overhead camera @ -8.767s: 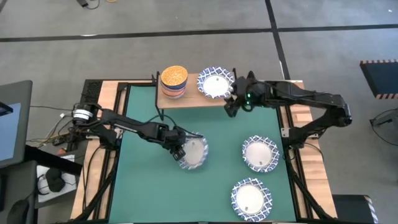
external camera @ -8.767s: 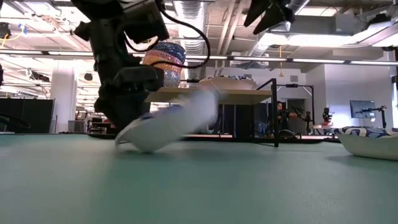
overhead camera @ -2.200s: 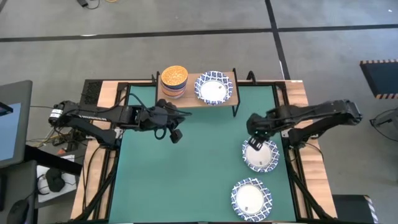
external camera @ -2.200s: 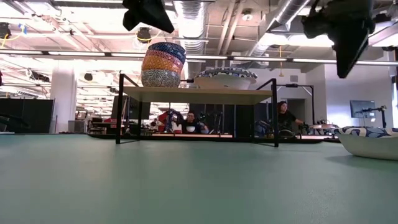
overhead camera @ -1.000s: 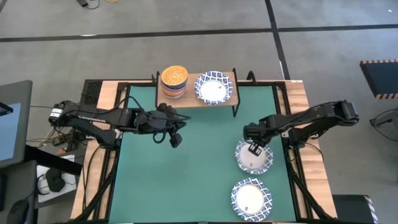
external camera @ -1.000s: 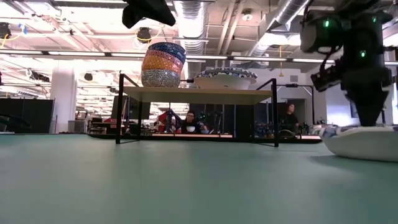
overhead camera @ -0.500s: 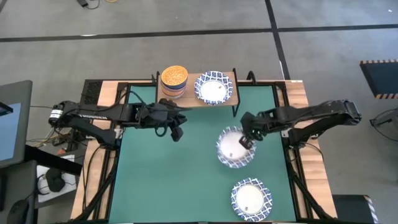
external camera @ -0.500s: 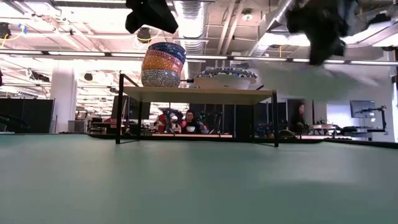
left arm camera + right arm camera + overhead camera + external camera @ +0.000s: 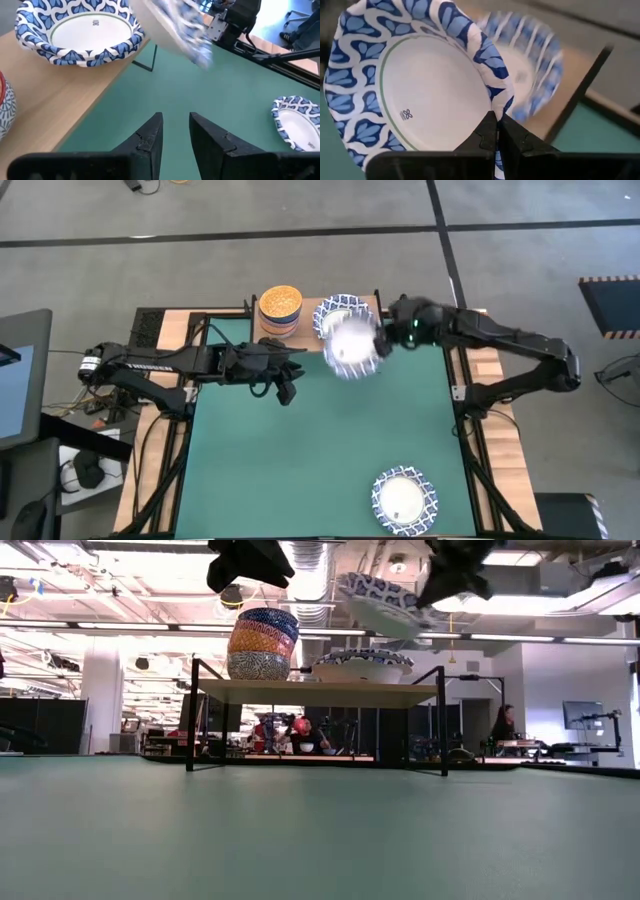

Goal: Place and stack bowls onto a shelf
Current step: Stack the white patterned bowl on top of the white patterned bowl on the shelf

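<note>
One white bowl (image 9: 403,500) sits near the table's (image 9: 300,470) front right corner. The left gripper (image 9: 174,131), fingers slightly apart and empty, hovers by the shelf's (image 9: 308,340) front edge. The right gripper (image 9: 496,131) pinches a tilted bowl (image 9: 415,95) by its rim above the shelf's bowl (image 9: 80,30), beside the stack of small bowls (image 9: 280,310).

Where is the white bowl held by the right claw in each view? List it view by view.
High: held bowl over the shelf's front edge.
Low: tilted, above the shelf bowl.
Left wrist: blurred, beside the shelf bowl.
Right wrist: pinched at its rim.
Shared landmark: the shelf bowl.
</note>
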`<action>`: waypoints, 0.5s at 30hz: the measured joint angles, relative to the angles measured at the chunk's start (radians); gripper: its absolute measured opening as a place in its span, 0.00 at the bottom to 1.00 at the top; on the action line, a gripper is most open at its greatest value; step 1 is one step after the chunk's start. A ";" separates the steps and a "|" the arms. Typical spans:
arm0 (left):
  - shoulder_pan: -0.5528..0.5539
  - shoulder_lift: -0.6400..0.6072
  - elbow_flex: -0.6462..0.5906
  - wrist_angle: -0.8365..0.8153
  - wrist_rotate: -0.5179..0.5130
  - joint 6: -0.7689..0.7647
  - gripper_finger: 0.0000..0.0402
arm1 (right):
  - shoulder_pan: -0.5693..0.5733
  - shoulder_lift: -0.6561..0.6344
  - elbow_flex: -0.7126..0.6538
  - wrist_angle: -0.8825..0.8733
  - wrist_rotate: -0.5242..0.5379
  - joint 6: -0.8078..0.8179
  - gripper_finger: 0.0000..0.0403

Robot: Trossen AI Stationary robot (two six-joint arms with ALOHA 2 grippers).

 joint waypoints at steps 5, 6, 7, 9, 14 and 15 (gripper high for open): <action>-0.002 0.000 0.000 0.000 0.000 -0.018 0.20 | -0.149 0.021 0.003 0.201 -0.015 0.027 0.07; -0.002 0.000 0.000 0.000 0.000 -0.021 0.20 | -0.175 0.033 0.003 0.221 -0.032 0.042 0.07; -0.003 0.000 0.000 0.000 0.000 -0.021 0.20 | -0.198 0.046 0.001 0.234 -0.051 0.047 0.07; -0.003 0.000 0.000 0.000 -0.002 -0.022 0.20 | -0.227 0.073 0.001 0.254 -0.097 0.073 0.08; -0.003 0.000 0.000 0.000 -0.006 -0.024 0.20 | -0.252 0.135 -0.001 0.228 -0.169 0.103 0.17; -0.003 0.000 0.000 0.000 -0.007 -0.024 0.20 | -0.252 0.139 -0.001 0.229 -0.169 0.110 0.20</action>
